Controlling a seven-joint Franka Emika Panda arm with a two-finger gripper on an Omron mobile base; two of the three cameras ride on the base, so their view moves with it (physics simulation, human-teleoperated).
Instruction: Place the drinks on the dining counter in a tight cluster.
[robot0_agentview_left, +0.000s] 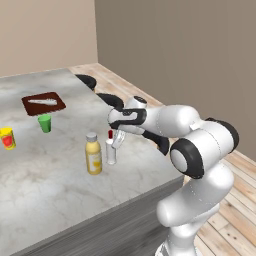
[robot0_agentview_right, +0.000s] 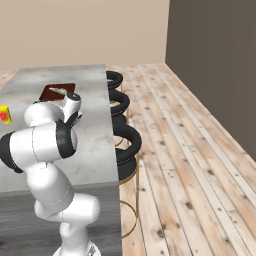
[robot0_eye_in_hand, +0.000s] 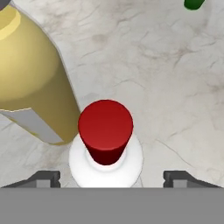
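With your gripper (robot0_eye_in_hand: 112, 177) spread wide either side of the white bottle (robot0_eye_in_hand: 106, 162), standing at lower centre of the hand view just beside the yellow bottle (robot0_eye_in_hand: 33, 83) on the counter (robot0_eye_in_hand: 175, 87), lift straight up so neither bottle tips.

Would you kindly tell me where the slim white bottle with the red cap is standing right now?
In the left base view, the white bottle stands upright on the dining counter near its right edge, just right of the yellow bottle.
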